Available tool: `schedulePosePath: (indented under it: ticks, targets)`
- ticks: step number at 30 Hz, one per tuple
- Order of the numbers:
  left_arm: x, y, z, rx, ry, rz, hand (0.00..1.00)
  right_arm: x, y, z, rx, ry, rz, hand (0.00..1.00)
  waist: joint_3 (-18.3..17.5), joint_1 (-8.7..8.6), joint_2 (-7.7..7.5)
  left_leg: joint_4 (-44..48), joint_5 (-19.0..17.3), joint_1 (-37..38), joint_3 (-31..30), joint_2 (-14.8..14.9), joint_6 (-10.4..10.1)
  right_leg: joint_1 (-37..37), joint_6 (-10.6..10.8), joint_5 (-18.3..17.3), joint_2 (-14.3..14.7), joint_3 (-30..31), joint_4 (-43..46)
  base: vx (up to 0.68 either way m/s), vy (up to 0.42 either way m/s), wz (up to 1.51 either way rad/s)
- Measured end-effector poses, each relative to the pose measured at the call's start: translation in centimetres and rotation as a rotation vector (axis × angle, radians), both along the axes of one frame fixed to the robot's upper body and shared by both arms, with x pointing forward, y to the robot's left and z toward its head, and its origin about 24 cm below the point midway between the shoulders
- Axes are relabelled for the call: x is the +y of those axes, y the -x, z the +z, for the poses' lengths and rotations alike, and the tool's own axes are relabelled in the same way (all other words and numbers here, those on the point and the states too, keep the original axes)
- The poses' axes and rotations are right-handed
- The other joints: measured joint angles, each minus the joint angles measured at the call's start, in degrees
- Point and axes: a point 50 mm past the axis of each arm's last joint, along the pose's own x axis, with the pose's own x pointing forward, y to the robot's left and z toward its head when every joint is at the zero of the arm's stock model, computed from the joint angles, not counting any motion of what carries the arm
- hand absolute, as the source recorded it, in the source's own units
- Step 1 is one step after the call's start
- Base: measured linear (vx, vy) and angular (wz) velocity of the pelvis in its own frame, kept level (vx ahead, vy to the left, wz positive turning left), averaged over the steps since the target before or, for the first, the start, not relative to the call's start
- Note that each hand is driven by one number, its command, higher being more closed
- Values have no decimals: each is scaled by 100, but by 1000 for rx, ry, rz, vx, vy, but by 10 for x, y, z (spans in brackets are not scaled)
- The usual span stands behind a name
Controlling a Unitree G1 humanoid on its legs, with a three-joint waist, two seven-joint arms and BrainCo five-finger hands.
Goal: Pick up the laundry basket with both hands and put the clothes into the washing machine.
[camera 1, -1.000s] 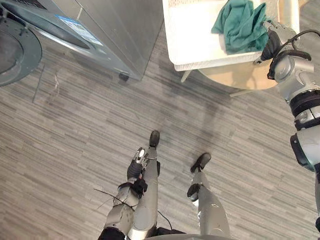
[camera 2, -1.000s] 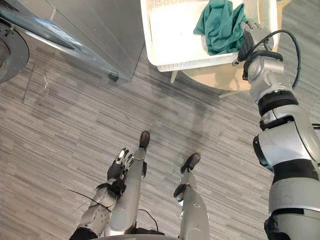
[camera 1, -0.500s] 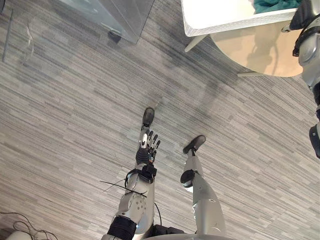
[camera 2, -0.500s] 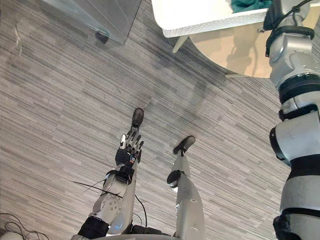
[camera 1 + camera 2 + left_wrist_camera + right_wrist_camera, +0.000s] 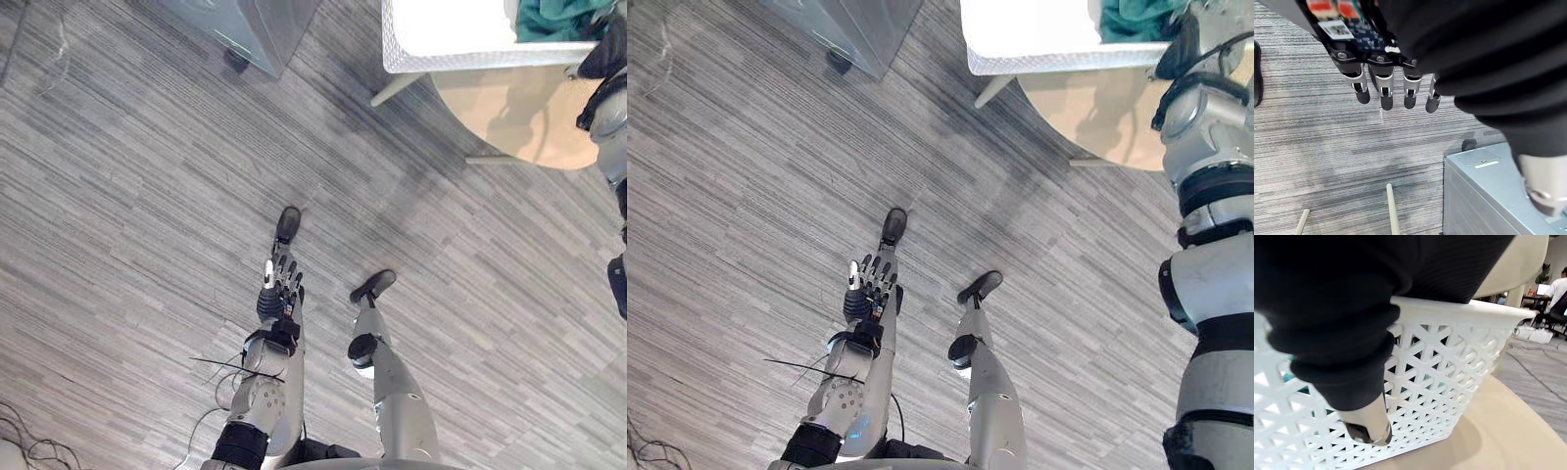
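The white lattice laundry basket stands on a round beige table at the upper right, with teal clothes heaped at its right end. My right hand is at the basket's right rim. In its wrist view the thumb lies against the lattice wall, and the rest of the hand is hidden under its dark cover. My left hand hangs low over the floor, far from the basket, open and empty with its fingers straight.
A corner of the grey washing machine shows at the top, left of the basket, and again past my left hand. Wood-look grey floor spreads between the machine and the table. Slim pale table legs stand below the basket.
The camera has tipped down, so the washing machine and basket have slid to the top edge. My right hand stays at the basket's right rim. My left hand stays low and open.
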Motion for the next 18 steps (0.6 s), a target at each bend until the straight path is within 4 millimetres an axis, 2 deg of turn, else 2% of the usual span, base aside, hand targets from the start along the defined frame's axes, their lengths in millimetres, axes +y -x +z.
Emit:
schedulePosePath:
  ticks: [3, 7, 12, 18]
  targets:
    - [4, 6, -6, 20, -17, -3, 0, 1, -3, -33, 85, -111, 73, 100, -147, 24, 9, -81, 17, 132, -103, -3, -27, -3, -11, -308, -101, -122, 444, 64, 64, 24]
    - [11, 17, -14, 54, -31, -2, 0, -4, -1, -62, 151, -247, 111, 100, -304, 21, -7, -440, 187, 356, -108, -75, -59, -137, 3, -670, -375, -201, 1080, 53, 85, 22]
    - [10, 21, -19, 74, 1, -32, 0, -5, -1, -71, 193, -336, 141, 100, -388, -5, -2, -643, 316, 494, 37, -88, -50, -270, 11, -756, -511, -101, 1334, 1, 32, -5]
    - [11, 22, -20, 78, 36, -26, 0, 5, -5, -78, 217, -355, 172, 100, -521, -21, -8, -678, 322, 579, 253, -49, -43, -375, 5, -753, -532, 99, 1367, -19, -1, -15]
